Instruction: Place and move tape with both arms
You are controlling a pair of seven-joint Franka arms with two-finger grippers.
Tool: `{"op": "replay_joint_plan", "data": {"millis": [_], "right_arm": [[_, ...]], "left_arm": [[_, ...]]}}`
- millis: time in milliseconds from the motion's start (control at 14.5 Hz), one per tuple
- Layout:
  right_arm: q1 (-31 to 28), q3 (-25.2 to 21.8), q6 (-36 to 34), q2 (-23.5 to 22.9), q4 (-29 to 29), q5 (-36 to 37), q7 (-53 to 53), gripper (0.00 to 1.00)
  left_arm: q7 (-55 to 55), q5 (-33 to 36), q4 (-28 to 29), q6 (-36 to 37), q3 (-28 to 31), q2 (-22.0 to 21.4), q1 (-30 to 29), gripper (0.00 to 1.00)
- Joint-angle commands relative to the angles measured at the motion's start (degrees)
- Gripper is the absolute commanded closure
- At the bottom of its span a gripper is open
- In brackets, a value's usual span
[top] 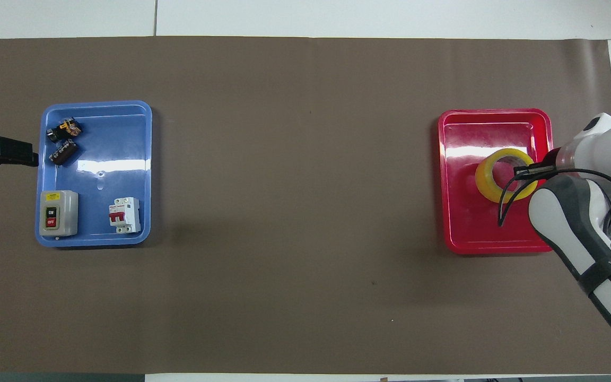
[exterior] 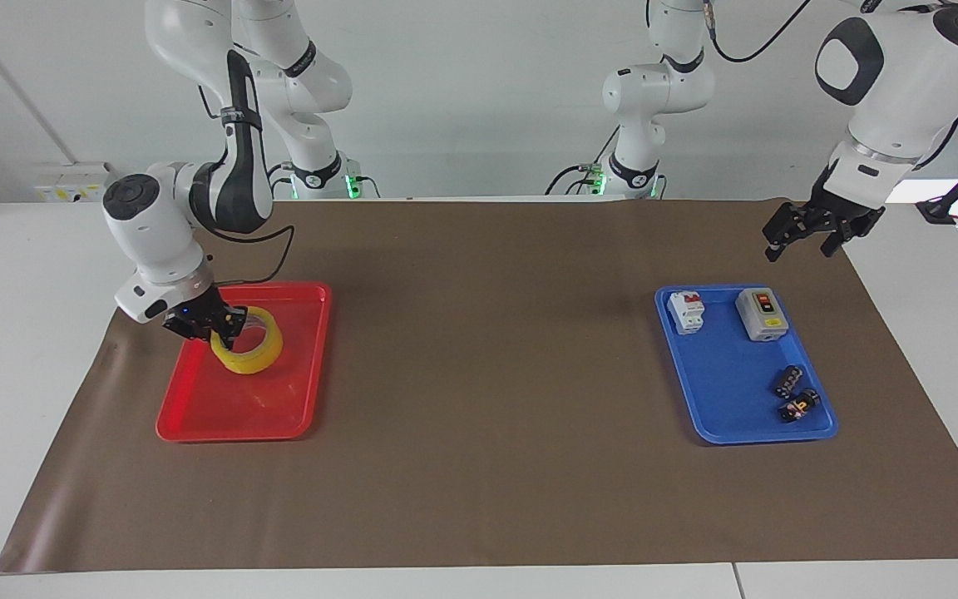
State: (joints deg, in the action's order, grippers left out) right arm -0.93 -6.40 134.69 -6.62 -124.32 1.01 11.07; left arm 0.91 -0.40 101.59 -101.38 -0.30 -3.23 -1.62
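Overhead view: the tape (top: 506, 167) is being shown as a yellow translucent ring with a pale core, held in the air over the red tray (top: 462, 233), over the part of it toward the right arm's end of the table. In the facing view the tape (exterior: 253, 353) is being seen slightly tilted, one side of its rim lifted.

The table is being covered by a brown mat (exterior: 487, 466), and white table edges are being seen around it. A blue tray (exterior: 716, 399) is lying toward the left arm's end; a grey switch box (exterior: 761, 314), a white breaker (exterior: 686, 311) and two small dark parts (exterior: 793, 393) are being kept in it. A white wall is being seen at the robots' end, with cables and a socket strip.

The right gripper (exterior: 211, 323) is being held low over the red tray, its fingers clamped on the tape's rim, one inside the ring and one outside. The left gripper (exterior: 807, 234) is waiting in the air over the mat's edge beside the blue tray, its fingers spread apart and holding nothing.
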Motion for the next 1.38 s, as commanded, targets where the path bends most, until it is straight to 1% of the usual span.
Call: {"op": "replay_joint_plan", "data": {"millis": [0, 207, 345, 621, 759, 897, 966, 1034, 1241, 1310], "right_arm": [[-1.4, 0.8, 2.8, 0.4, -2.2, -1.0, 1.9, 1.0], [-0.9, 0.8, 4.9, 0.1, -2.8, -1.0, 0.9, 1.0], [-1.4, 0.8, 5.1, -1.2, -3.0, -1.0, 1.1, 1.0], [-1.4, 0.8, 5.6, -1.8, -3.4, -1.0, 1.0, 1.0], [-1.9, 0.8, 8.6, -2.7, -4.4, -1.0, 1.3, 1.0], [-2.2, 0.8, 9.5, -3.0, -4.5, -1.0, 1.7, 1.0], [-2.2, 0.8, 9.6, -3.0, -4.4, -1.0, 1.5, 0.69], [-2.2, 0.8, 9.5, -3.1, -4.4, -1.0, 1.5, 0.01], [-1.6, 0.9, 7.7, -2.2, -2.9, -1.0, 0.6, 0.0], [-1.4, 1.0, 4.6, -1.2, -1.0, -0.9, -0.8, 0.0]], "left_arm": [[0.6, 0.6, 1.4, 0.0, -0.1, -1.6, -0.1, 0.0], [0.6, 0.6, 1.4, 0.0, -0.1, -1.6, -0.1, 0.0], [0.6, 0.6, 1.4, 0.0, -0.1, -1.6, -0.1, 0.0], [0.6, 0.6, 1.4, 0.0, -0.1, -1.6, -0.1, 0.0], [0.6, 0.6, 1.4, 0.0, -0.1, -1.6, -0.1, 0.0], [0.6, 0.6, 1.4, 0.0, -0.1, -1.5, -0.1, 0.0], [0.6, 0.6, 1.4, 0.0, -0.1, -1.6, -0.1, 0.0], [0.6, 0.6, 1.4, 0.0, -0.1, -1.6, -0.1, 0.0], [0.6, 0.6, 1.4, 0.0, -0.1, -1.6, -0.1, 0.0], [0.6, 0.6, 1.4, 0.0, -0.1, -1.6, -0.1, 0.0]]}}
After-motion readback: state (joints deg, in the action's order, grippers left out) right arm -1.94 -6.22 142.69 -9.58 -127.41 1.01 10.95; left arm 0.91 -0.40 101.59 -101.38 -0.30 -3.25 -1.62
